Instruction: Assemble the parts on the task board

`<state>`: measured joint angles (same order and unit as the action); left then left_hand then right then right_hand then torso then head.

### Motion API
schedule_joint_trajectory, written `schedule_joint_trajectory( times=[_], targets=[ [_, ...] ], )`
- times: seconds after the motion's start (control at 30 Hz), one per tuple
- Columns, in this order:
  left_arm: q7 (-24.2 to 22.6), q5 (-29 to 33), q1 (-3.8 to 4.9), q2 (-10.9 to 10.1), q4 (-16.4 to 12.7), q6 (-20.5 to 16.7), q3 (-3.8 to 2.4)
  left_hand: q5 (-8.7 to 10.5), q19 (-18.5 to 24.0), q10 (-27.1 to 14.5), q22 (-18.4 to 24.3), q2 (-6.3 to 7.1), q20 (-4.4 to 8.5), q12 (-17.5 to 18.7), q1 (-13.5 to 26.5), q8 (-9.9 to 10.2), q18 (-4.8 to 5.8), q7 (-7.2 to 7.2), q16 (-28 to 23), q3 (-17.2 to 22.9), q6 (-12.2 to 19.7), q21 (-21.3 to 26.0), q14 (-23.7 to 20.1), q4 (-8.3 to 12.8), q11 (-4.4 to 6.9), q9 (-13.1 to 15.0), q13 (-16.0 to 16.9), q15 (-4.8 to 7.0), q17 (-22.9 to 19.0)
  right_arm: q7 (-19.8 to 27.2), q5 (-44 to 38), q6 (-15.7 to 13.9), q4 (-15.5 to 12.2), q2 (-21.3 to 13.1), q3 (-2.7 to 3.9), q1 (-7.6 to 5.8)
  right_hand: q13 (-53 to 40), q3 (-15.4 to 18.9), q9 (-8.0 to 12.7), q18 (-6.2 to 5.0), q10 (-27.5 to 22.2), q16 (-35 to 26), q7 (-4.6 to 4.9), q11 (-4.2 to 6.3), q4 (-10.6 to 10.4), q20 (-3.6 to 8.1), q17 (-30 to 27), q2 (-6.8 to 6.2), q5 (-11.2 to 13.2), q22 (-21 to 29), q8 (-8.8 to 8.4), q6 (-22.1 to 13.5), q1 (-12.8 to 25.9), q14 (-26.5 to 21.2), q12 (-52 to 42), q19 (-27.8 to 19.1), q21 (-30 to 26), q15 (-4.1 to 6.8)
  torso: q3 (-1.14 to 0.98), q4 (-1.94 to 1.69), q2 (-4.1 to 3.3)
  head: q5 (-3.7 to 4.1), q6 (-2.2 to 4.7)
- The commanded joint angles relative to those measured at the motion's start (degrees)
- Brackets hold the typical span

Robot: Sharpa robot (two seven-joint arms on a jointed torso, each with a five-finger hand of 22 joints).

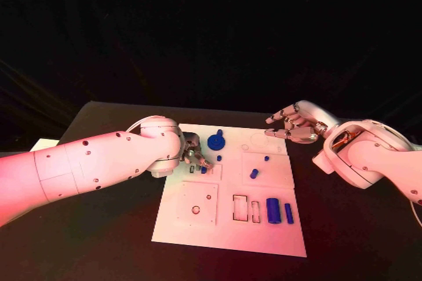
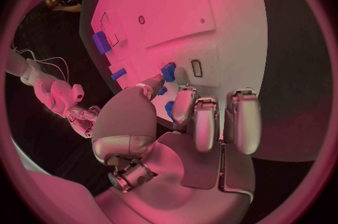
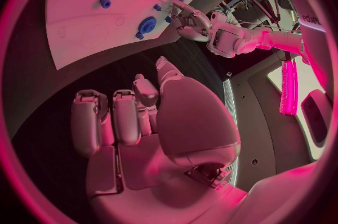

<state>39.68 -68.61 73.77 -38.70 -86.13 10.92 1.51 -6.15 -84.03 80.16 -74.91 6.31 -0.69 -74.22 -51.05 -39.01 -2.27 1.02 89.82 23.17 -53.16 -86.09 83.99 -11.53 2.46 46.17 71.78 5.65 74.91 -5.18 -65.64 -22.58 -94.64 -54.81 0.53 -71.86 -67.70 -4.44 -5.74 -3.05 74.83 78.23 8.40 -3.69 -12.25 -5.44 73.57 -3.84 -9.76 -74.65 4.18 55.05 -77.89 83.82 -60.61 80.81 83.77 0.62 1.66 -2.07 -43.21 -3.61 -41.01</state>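
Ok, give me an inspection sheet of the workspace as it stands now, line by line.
Surface: black table, task board white, lying flat at its middle.
Job's things: blue round part at the board's far side; two blue cylinders lying side by side near the slots; small blue peg mid-board; small blue part at the left hand's fingertips.
Clutter: nothing seen.
Hands: left hand over the board's left edge, fingertips at the small blue part, hold unclear; right hand held above the board's far right corner, holding nothing, fingers partly curled.
Cables: nothing seen on the table.
Surroundings: dark backdrop.
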Motion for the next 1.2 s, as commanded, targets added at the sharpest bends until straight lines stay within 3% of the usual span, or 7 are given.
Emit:
schedule_joint_trajectory(
  times=[0.03, 0.53, 0.67, 0.8, 0.93, 1.07, 1.2],
  targets=[
    [8.0, 0.83, -0.67, -0.01, 0.23, 2.57, 0.54, 0.12, -4.0, 0.23, -9.58, 0.11, 0.42, 0.08, 0.7, -0.19, 1.01, -0.09, 0.18, -1.94, -0.3, -0.28, 6.01, -0.63, 0.38, 0.15, -0.09, 0.41, 15.09, 0.01, -0.61, 0.73, -0.08, -0.02, 0.0, 0.03, 0.13, 0.4, -0.07, -0.39, 0.09, -0.41, 0.15, 0.21, 0.02, -0.02, -0.11, 0.23, -0.23, 0.19, 0.18, 0.41, 0.2, 2.65, 0.43, -0.51, -0.32, 0.21, 0.01, 0.0, 0.0, -0.04, -0.05],
    [7.88, 0.87, -0.67, -0.65, -0.38, 1.06, 0.47, 0.13, -4.01, 0.33, -9.62, -1.06, 0.61, 0.1, -0.01, -0.18, 1.0, -0.27, 0.18, -11.43, -0.29, -0.21, 6.01, -4.54, 0.57, 0.75, -0.05, 0.56, 15.09, 0.07, -0.61, 0.85, 0.13, -0.04, -0.01, 0.04, 0.23, 0.51, -0.08, -0.43, 0.02, -0.57, 0.15, 0.21, -0.06, -0.02, -0.31, 0.22, -0.23, 0.39, 0.17, 0.42, 0.3, 2.61, 0.55, -0.63, -0.41, 0.21, 0.03, 0.03, 0.0, -0.12, 0.07],
    [7.78, 1.22, -0.67, -1.42, -1.55, -0.15, -0.18, 1.81, -3.97, 0.45, -9.48, -1.75, 0.65, -0.1, 0.43, -0.18, 0.96, -0.26, 0.18, -13.95, -0.22, -0.08, 6.01, -5.07, 0.61, 0.91, 0.16, 0.6, 15.09, 0.1, -0.57, 0.91, 0.37, 0.02, -0.02, 0.04, 0.23, 0.51, -0.08, -0.43, 0.02, -0.57, 0.15, 0.21, -0.06, -0.02, -0.31, 0.22, -0.23, 0.39, 0.17, 0.42, 0.3, 2.61, 0.55, -0.63, -0.41, 0.21, 0.07, 0.01, 0.01, -0.06, 0.17],
    [7.73, 2.13, -0.3, -2.7, -2.93, -0.54, -1.88, 2.73, -3.81, 0.31, -9.02, -2.19, 0.65, 0.04, 0.73, -0.06, 0.86, -0.19, 0.18, -15.78, 0.12, 0.25, 6.01, -5.13, 0.53, 0.99, -0.02, 0.58, 15.09, 0.09, -0.52, 0.98, 0.74, 0.1, -0.07, 0.05, 0.23, 0.51, -0.08, -0.43, 0.02, -0.57, 0.15, 0.21, -0.06, -0.02, -0.31, 0.22, -0.23, 0.39, 0.17, 0.42, 0.3, 2.61, 0.55, -0.63, -0.41, 0.21, -0.02, 0.0, 0.08, -0.05, 0.38],
    [7.77, 3.9, 1.46, -3.88, -3.14, 1.11, -2.9, 2.72, -2.99, -1.18, -6.85, -2.67, 0.39, 1.65, -1.07, 0.94, 0.36, 0.46, 0.18, -17.57, 2.01, 1.84, 6.01, -4.98, -0.03, 0.78, -1.75, 0.18, 15.09, 0.12, -0.45, 1.0, 1.12, 0.23, -0.12, 0.11, 0.23, 0.51, -0.08, -0.43, 0.02, -0.57, 0.15, 0.21, -0.06, -0.02, -0.31, 0.22, -0.23, 0.39, 0.17, 0.42, 0.3, 2.61, 0.55, -0.63, -0.41, 0.21, -0.06, 0.02, -0.01, -0.09, 0.64],
    [7.73, 6.61, 3.77, -4.81, -2.42, 2.95, -3.27, 2.71, -2.59, -2.71, -5.86, -3.22, -0.17, 3.07, -3.72, 2.53, 0.15, 1.4, 0.18, -19.09, 3.97, 2.65, 6.01, -5.05, -0.8, -0.09, -3.35, -0.46, 15.09, 0.13, -0.41, 0.99, 1.51, 0.38, -0.16, 0.17, 0.23, 0.51, -0.08, -0.43, 0.02, -0.57, 0.15, 0.21, -0.06, -0.02, -0.31, 0.22, -0.23, 0.39, 0.17, 0.42, 0.3, 2.61, 0.55, -0.63, -0.41, 0.21, -0.1, 0.0, 0.03, -0.1, 0.64],
    [7.49, 8.53, 5.9, -4.95, -0.59, 4.31, -3.43, 2.68, -2.58, -2.81, -5.8, -3.56, -0.43, 2.98, -4.62, 3.22, 0.13, 1.69, 0.18, -20.05, 4.22, 2.74, 6.01, -5.04, -1.09, -0.73, -3.36, -0.72, 15.09, 0.13, -0.38, 0.95, 1.89, 0.51, -0.19, 0.21, 0.23, 0.51, -0.08, -0.43, 0.02, -0.57, 0.15, 0.21, -0.06, -0.02, -0.31, 0.22, -0.23, 0.39, 0.17, 0.42, 0.3, 2.61, 0.55, -0.63, -0.41, 0.21, 0.03, -0.07, 0.01, 0.01, 0.82]
  ],
)
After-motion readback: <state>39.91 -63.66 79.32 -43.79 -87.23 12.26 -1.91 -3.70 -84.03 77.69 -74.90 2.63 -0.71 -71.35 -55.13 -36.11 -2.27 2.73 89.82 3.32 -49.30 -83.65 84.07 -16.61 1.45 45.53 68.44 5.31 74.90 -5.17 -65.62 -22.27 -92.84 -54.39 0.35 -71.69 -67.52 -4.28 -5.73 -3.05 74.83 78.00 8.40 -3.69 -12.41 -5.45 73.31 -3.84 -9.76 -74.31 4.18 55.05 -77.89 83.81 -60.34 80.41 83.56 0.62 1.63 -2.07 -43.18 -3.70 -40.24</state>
